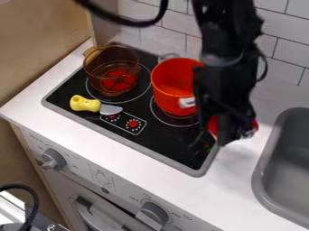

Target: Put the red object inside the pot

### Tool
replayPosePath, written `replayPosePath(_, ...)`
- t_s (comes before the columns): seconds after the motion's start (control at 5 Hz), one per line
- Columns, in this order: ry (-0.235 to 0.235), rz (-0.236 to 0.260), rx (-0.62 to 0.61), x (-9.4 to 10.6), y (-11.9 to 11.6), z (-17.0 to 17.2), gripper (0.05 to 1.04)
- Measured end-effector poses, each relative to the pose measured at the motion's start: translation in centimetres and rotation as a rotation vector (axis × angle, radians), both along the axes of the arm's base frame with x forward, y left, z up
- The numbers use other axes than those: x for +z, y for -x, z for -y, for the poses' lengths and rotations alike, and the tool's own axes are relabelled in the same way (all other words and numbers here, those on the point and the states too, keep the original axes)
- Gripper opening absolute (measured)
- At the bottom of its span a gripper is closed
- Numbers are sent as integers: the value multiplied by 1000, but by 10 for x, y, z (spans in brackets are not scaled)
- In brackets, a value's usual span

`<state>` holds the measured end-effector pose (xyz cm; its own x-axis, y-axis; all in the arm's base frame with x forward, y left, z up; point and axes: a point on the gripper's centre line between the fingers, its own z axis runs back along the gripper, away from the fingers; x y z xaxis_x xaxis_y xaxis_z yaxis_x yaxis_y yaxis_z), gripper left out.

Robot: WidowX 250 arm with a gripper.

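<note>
A yellow-handled knife [89, 104] lies before a see-through amber pot [99, 66] on the black stovetop [172, 147]. Right of them stands the orange-red pot [167, 85], then the red object [213, 125], by the stovetop's right edge, partly hidden by the gripper [234, 136]; I cannot tell whether its jaws are open or closed

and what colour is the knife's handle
The knife's handle is yellow, seen best in the camera view.
</note>
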<state>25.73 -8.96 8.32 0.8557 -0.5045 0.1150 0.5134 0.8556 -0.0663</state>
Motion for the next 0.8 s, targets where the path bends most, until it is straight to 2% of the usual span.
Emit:
replayPosePath(0.2, 10, -49, -8, 24, -5, 0, 552)
replayPosePath(0.4, 5, -47, -60, 44, -14, -13, 553)
replayPosePath(0.6, -25, 7, -123, 54, -29, -42, 552)
replayPosePath(0.8, -39, 57, -161, 54, -44, -66, 552)
